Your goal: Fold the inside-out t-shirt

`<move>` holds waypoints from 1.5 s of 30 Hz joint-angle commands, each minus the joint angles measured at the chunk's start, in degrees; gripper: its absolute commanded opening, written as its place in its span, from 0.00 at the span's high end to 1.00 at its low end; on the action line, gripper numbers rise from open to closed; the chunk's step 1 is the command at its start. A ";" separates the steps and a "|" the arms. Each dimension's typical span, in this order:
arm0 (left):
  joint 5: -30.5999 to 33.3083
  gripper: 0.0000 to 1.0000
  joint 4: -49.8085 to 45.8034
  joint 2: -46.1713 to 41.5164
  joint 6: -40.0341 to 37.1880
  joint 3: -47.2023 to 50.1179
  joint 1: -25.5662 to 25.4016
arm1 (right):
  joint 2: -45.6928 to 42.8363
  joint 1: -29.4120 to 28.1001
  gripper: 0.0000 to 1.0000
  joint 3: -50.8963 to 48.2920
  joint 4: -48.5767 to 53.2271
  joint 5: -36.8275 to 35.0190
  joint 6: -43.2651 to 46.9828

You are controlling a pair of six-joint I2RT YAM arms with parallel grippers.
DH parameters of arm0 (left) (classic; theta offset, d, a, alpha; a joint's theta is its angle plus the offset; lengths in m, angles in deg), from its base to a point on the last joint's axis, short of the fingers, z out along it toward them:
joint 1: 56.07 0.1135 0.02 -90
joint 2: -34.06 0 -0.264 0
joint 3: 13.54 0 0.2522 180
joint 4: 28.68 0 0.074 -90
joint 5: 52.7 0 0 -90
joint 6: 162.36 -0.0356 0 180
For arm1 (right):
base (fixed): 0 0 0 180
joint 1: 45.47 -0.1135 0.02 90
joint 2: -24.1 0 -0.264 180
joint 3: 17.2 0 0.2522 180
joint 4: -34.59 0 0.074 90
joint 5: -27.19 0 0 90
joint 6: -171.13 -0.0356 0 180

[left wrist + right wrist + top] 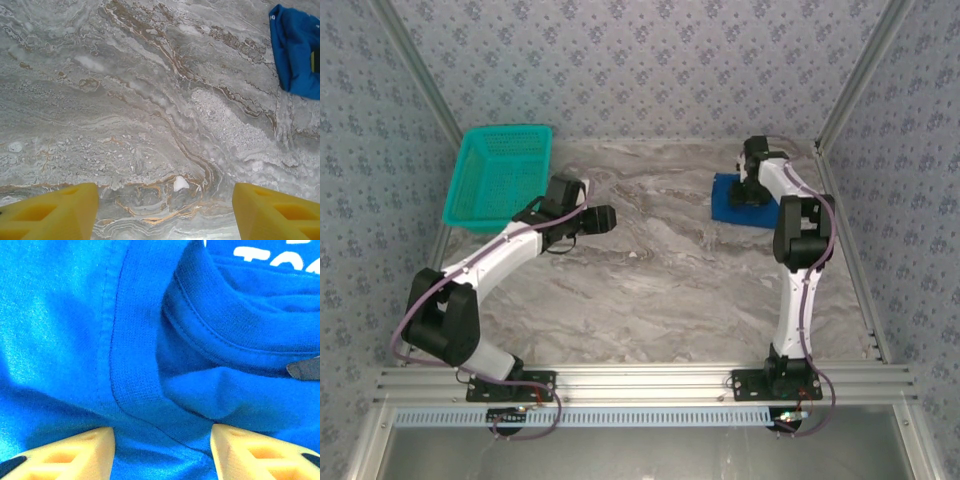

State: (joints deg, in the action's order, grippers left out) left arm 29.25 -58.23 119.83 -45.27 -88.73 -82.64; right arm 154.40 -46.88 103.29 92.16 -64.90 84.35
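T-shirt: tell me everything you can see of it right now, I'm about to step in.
The t-shirt is royal-blue soft knit, folded into a flat rectangle on the far right of the marble table, partly under the right arm. Close up it shows a ribbed collar, stitched seams, soft folds and white print. The right claw hangs open just above it, fingers either side of a seam. Whether they touch the cloth cannot be told.

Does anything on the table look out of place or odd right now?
The t-shirt on the far right looks inside out: white lettering shows inside its collar, under the open right end effector. Nothing looks spilled or damaged.
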 commanded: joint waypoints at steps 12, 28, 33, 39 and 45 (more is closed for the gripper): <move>1.63 0.29 -2.55 -2.74 -1.41 0.32 0.35 | 11.22 2.57 0.42 21.67 8.50 3.12 11.78; 22.09 0.02 5.42 -23.89 -10.26 16.81 4.99 | -45.03 -9.27 0.08 -33.79 -17.01 -10.67 -8.28; 33.65 0.02 14.54 -31.98 -13.91 27.29 8.80 | -58.28 -9.29 0.00 -53.99 -26.31 -20.24 -10.84; 31.62 0.02 37.43 -28.50 -21.00 38.78 17.64 | -61.35 -4.93 0.00 -75.72 -55.07 -22.67 -8.38; 21.78 0.02 50.83 -14.59 -22.70 40.13 23.32 | -53.63 -1.73 0.00 -83.24 -76.65 -17.00 -6.72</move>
State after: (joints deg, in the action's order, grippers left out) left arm 56.00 -20.33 101.39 -64.92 -49.83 -60.17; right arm 99.08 -48.21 19.71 32.25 -83.83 76.42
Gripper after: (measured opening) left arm 0.975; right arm 0.999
